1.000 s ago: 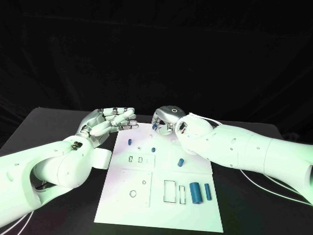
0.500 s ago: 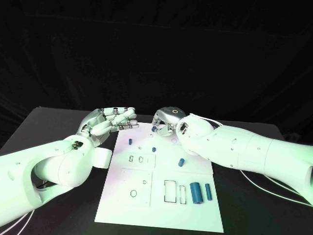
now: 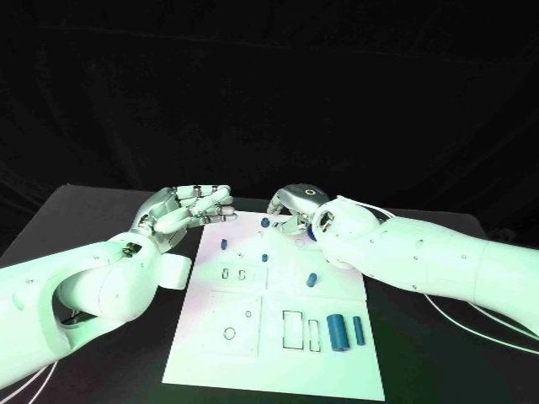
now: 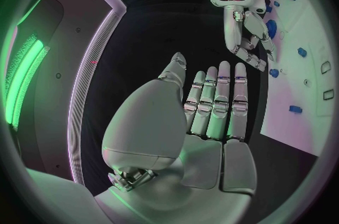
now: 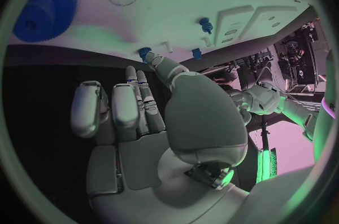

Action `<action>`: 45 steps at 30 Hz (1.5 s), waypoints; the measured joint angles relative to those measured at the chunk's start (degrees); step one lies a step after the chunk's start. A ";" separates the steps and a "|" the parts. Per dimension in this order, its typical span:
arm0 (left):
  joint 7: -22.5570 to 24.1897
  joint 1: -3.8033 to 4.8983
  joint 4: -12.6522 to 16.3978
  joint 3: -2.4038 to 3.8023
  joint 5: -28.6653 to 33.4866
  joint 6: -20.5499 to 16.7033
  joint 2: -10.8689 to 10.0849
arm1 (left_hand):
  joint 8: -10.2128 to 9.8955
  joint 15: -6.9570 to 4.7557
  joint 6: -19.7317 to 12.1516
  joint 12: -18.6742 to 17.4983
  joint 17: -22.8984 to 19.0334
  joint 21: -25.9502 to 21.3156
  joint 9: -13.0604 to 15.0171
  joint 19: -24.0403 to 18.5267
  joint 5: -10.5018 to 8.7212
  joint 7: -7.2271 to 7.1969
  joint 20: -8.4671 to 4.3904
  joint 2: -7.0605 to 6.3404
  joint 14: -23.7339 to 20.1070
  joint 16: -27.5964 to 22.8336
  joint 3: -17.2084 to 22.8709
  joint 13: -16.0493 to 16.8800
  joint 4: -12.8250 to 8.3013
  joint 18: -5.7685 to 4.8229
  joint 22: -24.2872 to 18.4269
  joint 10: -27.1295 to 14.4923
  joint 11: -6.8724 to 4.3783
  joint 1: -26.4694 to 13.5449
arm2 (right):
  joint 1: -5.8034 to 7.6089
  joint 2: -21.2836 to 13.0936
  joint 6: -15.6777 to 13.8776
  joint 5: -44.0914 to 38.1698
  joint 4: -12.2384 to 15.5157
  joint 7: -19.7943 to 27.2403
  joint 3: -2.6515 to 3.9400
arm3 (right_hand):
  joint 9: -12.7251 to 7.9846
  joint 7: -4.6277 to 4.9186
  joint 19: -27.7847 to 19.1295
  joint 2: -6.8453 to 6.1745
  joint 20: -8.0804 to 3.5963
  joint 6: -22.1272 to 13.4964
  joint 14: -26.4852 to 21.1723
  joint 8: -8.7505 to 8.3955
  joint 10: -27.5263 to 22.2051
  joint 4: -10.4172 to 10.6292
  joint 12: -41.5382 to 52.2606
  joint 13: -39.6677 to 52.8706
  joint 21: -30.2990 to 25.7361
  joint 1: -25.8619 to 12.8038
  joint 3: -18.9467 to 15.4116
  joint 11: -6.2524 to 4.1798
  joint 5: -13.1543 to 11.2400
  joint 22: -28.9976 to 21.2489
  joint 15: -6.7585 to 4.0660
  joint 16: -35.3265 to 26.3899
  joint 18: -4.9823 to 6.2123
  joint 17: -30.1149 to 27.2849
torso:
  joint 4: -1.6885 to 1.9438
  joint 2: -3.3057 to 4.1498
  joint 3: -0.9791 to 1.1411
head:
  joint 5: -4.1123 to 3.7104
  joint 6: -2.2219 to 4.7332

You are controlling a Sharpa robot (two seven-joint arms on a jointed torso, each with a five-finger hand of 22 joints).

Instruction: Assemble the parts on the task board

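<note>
A black table [image 3: 88, 210] under dark drapes carries the task board [image 3: 282, 337] at lower centre. Several blue parts [image 3: 338, 330] lie loose on it, so assembly seems largely unfinished. The right hand [image 3: 296, 209], empty-fingered, has edged right since earlier; the left hand [image 3: 194, 207] stays open.

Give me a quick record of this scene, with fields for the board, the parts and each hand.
board: white task board lying flat in the middle of the black table
parts: small blue pieces on the board, including a large cylinder with a thinner one beside it near the front, and a gear near the far end
left hand: at the board's far left corner, fingers apart, holding nothing
right hand: over the board's far edge, fingertips at a small blue part; grip unclear
</note>
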 measured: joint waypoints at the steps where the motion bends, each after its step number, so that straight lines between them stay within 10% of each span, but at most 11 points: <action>1: -0.01 0.00 -0.01 0.00 0.00 0.00 -0.07 | -0.05 0.00 0.00 0.00 0.00 0.00 0.00 0.00 0.00 0.00 0.00 0.00 0.00 0.00 0.00 0.00 0.00 0.00 0.00 0.00 0.00 0.00 | 0.20 -1.28 -0.12 0.16 1.34 -0.02 0.15 | 0.00 0.00 0.02 -0.09 0.00 0.00 0.00 0.00 0.78 0.21 0.38 0.14 0.04 -0.09 -0.21 -0.05 0.00 0.36 0.00 0.00 0.00 0.11 | -0.03 -0.02 0.01 | -0.01 0.03; 7: -0.10 0.00 -0.06 -0.01 0.00 0.03 -0.70 | -0.04 0.00 0.00 0.00 0.00 0.00 0.00 0.00 0.00 0.00 0.00 0.00 0.00 0.00 0.00 0.00 0.00 0.00 0.00 0.00 0.00 0.00 | 1.73 -10.39 -0.49 3.25 8.97 -0.34 0.96 | -0.25 0.47 4.13 -2.20 -0.38 -2.30 0.00 0.00 7.23 3.59 3.62 1.86 3.76 -4.08 -3.56 -0.77 0.00 4.23 0.00 3.17 0.00 4.38 | -0.60 -0.18 0.04 | -0.07 0.32; 16: -0.14 0.01 -0.40 -0.01 0.00 0.07 -1.03 | -0.04 0.00 0.00 0.00 -0.01 0.00 0.00 0.00 0.00 0.00 0.00 0.00 0.00 0.00 0.00 0.00 0.00 0.00 -0.04 0.00 0.00 0.00 | 2.21 -16.98 1.79 8.93 11.69 -1.85 1.25 | 0.61 -0.98 7.21 -2.14 -2.25 -4.97 0.20 1.13 13.43 6.02 19.24 15.61 7.06 -3.17 -14.47 -3.19 3.82 4.29 -1.70 7.32 -0.96 9.56 | -1.40 -0.33 0.29 | 0.16 0.54; 22: -0.21 0.01 -0.68 0.00 0.00 0.08 -1.08 | -0.04 0.00 0.00 0.00 0.06 0.00 0.00 0.00 0.00 0.00 0.00 0.00 0.00 -0.22 -0.16 0.00 -0.16 -0.01 -0.04 0.00 0.00 0.00 | 2.14 -16.83 4.91 10.69 10.54 -2.82 1.29 | 2.01 -0.42 7.30 0.03 -2.16 -7.12 0.21 2.98 6.02 9.18 42.03 38.87 7.37 -0.13 -20.60 -2.64 4.69 4.29 -1.83 9.54 -0.96 12.46 | -1.64 -0.22 0.51 | 0.32 0.41; 45: -0.97 0.01 -1.18 -0.01 0.00 0.43 -0.78 | -0.29 0.00 0.00 -0.25 0.11 0.00 0.00 0.00 0.00 0.00 0.00 0.00 0.00 -0.22 -0.16 0.00 -0.16 0.00 -0.09 0.00 0.00 0.00 | -0.03 -11.77 9.17 12.16 5.79 -4.15 1.22 | 3.29 -0.33 7.50 1.60 -1.94 -8.65 0.20 4.82 8.35 11.66 56.56 53.71 8.49 1.89 -22.75 -2.10 4.91 4.27 -1.44 12.87 -1.84 16.08 | -1.57 -0.24 0.44 | -0.04 -0.47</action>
